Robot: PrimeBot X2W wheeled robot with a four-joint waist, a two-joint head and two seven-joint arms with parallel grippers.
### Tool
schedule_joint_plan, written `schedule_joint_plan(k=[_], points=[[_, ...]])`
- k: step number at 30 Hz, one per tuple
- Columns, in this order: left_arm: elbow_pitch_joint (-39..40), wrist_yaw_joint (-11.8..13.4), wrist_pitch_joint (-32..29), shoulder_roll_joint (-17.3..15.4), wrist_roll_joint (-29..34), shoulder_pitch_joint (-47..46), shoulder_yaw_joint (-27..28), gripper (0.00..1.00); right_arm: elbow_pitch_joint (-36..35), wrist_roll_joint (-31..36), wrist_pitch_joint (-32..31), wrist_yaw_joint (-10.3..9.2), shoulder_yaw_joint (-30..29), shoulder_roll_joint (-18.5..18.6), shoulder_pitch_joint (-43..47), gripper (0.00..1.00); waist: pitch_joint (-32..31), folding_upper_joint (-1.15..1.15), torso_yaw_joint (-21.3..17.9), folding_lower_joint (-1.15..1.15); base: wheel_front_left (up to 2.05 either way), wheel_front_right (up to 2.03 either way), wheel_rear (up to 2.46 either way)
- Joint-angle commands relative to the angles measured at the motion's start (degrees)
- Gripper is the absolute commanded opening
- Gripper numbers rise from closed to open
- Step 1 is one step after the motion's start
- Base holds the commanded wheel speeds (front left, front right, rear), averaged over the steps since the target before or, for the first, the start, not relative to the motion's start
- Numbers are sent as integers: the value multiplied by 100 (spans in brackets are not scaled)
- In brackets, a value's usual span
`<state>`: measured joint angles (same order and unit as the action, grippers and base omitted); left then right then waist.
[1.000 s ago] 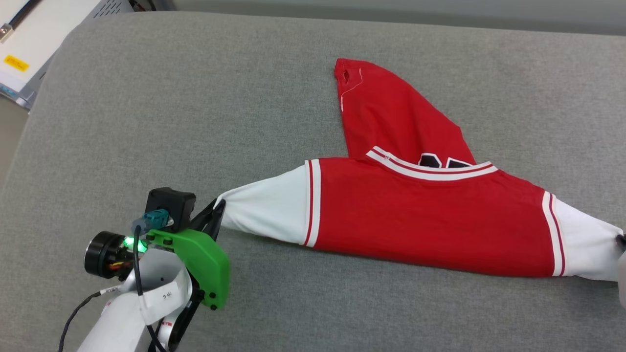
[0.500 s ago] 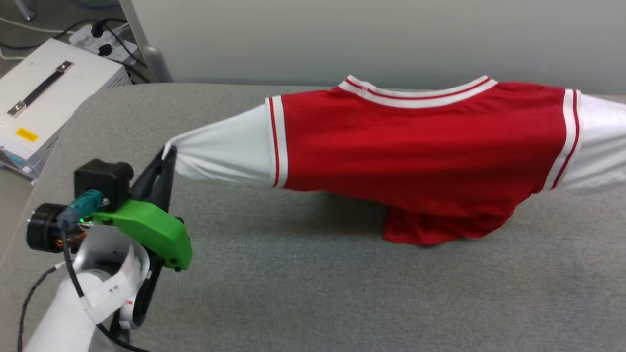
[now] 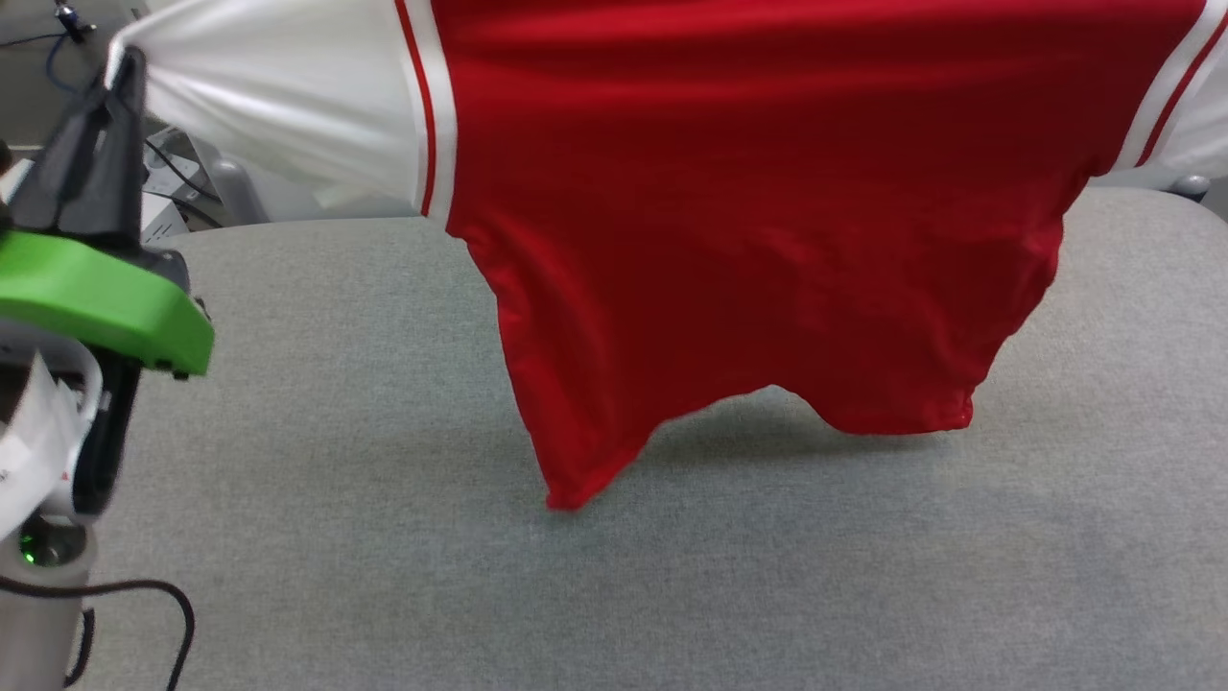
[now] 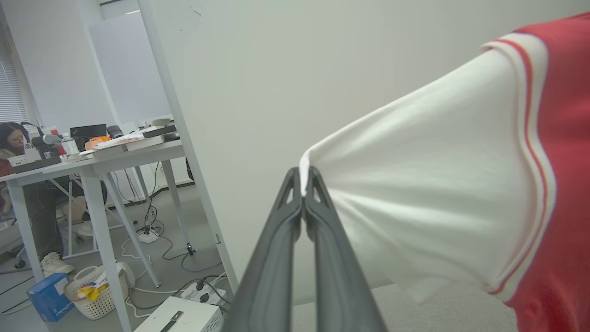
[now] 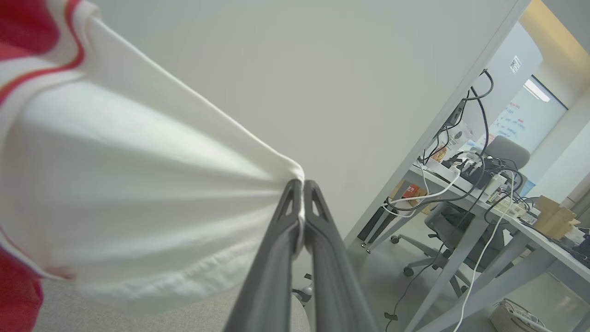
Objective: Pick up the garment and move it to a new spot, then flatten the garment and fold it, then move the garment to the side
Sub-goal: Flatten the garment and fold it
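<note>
And it's up! The red sports jersey with white short sleeves and striped trim point(image 3: 748, 192) hangs in the air above the grey fabric-covered table point(image 3: 336, 576), stretched wide like washing on a line. The left jaws are pinched tight on the cuff of one white sleeve point(image 4: 415, 193), high over the table's left end. The right jaws are clamped just as hard on the other sleeve's cuff point(image 5: 138, 184), out over the table's right end. Both pairs are fully closed, with only cloth between them. This looks like the first step, the pick-up and carry to a new spot. The red body drops straight down, and its lowest hem corner point(image 3: 568, 494) dangles close over the table's middle. Whether it brushes the fabric I can't tell. What a change from a second ago! Then the jersey lay on the table, pulled taut between the two cuffs, its lower half flipped away toward the table's far side. Half a second ago it was rising, the hem bunched on the table. Now that bunch has unrolled and the body hangs open. The head camera has tilted up too, so part of the shift is the view's own. Next, by my judgement, comes a level carry across the table. Both cuffs should travel together, so the cloth stays spread for an even lay-down.
</note>
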<state>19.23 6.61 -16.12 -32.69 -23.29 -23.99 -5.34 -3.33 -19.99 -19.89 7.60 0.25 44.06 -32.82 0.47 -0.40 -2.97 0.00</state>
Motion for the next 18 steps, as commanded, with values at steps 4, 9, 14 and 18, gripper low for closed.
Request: schedule_joint_plan(k=[4,9,14,18], points=[[-83,-129,-231,-318,-64,-580,156,0,250,-93,52,-11,204,130,-651,0,304,40,-150,0,0,0,0],[-297,-368,-475,-521,-216,-1231,145,0,542,-181,129,-11,541,150,-1446,0,824,40,-216,0,0,0,0],[-698,-632,-635,-659,-361,-1936,83,0,900,-150,238,-11,847,127,-2257,0,1523,40,-235,0,0,0,0],[-1252,-862,-541,-669,-400,-2605,-16,0,1373,-39,462,-11,1098,37,-2987,0,2035,40,-211,0,0,0,0]])
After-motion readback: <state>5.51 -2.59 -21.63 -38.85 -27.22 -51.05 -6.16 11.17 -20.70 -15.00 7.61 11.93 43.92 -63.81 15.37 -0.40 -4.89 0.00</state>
